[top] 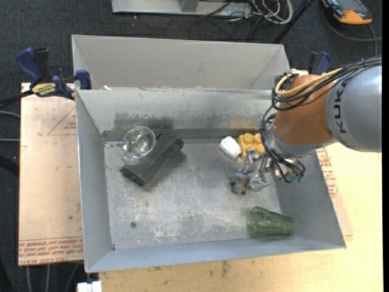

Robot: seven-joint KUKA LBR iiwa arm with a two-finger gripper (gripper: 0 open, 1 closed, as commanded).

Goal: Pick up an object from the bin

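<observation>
My gripper [248, 176] is low over the bin floor at the right of centre, reaching down from under the arm's orange cover. Just behind it, toward the back wall, lie a small white rounded piece [228, 146] and a yellow toy-like thing [250, 143], the latter partly hidden by the arm. A dark green translucent cup [269, 222] lies on its side near the front right corner, a short way in front of the gripper. Something small and dark sits at the gripper's tip; what it is cannot be made out.
At the left of the bin a clear glass cup [138, 143] rests against a black rectangular block [153, 158] lying at a slant. The arm comes in over the bin's right wall.
</observation>
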